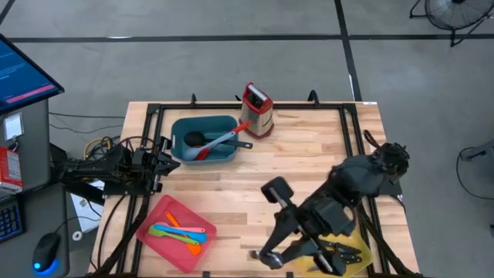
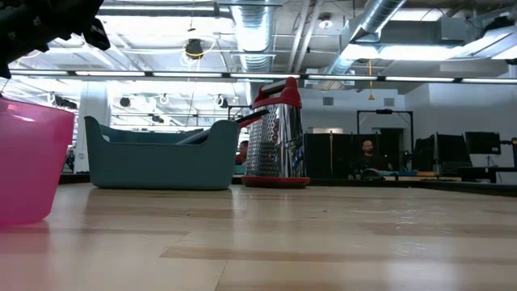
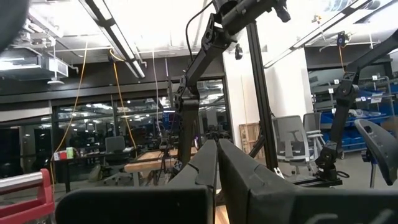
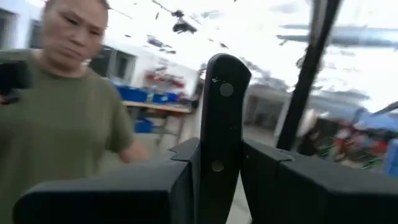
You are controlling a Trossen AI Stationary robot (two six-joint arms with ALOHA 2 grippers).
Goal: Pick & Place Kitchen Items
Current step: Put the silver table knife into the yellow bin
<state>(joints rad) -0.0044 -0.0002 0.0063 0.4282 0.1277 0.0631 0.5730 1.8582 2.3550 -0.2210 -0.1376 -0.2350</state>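
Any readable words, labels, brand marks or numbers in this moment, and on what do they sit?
None can be read.
Blue monitor screen at the table's left: lines of text, too small to read.
Red-and-white box below it: print too blurred to read.
Steel box grater with red top: no marking visible.

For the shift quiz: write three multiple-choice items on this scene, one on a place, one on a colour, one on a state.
1. Where does the box grater stand?
A. at the far table edge, right of the teal tray
B. inside the red tray
C. on the yellow tray

2. What colour is the tray holding the small plastic utensils?
A. teal
B. yellow
C. red

3. What is the right gripper doing?
A. standing open and empty
B. shut on a black knife handle
C. holding a ladle

Answers: 1 A, the high view shows it upright there. 2 C, they lie in the red tray. 3 B, the right wrist view shows the handle between the fingers.
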